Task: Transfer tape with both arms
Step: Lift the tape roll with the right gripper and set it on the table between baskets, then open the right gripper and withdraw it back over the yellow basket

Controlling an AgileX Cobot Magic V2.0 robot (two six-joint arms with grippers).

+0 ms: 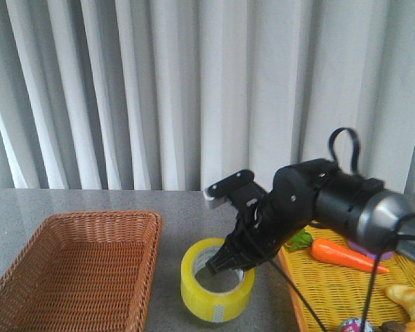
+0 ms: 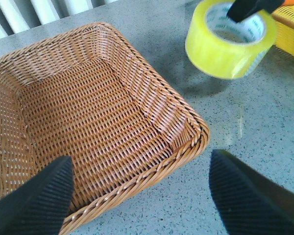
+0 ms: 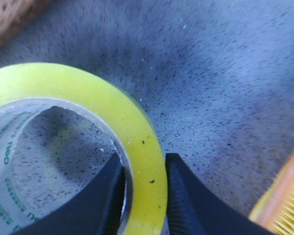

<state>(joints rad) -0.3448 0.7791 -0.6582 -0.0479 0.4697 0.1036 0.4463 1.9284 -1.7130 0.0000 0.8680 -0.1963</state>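
Now the wide roll of translucent yellow packing tape (image 1: 216, 289), with its white printed inner core, is held in the air by the right gripper above the front part of the grey speckled tabletop (image 1: 90, 200), roughly midway between the table's left and right sides. It is between the brown woven wicker basket (image 1: 76, 270) toward the front left corner and the yellow woven tray (image 1: 335, 287) toward the front right corner, close to the tray's orange rim and a little apart from the basket.

The black right gripper (image 1: 214, 263) reaches in from the right side and is pinched onto the roll's wall: in the right wrist view one black finger (image 3: 95, 200) lies inside the core and the other against the yellow outer face, with the tape wall squeezed between them.

The black left gripper (image 2: 139, 196) shows only in its own wrist view, its two ribbed fingertips (image 2: 36, 200) spread wide with nothing between them. One fingertip hangs over the basket's near corner, the other over bare tabletop beside the basket.

On the yellow tray lie an orange carrot with green leaves (image 1: 342, 256) and a pale bread-like item (image 1: 411, 301) at the right edge. Behind the table's back edge hangs a white pleated curtain (image 1: 159, 90).
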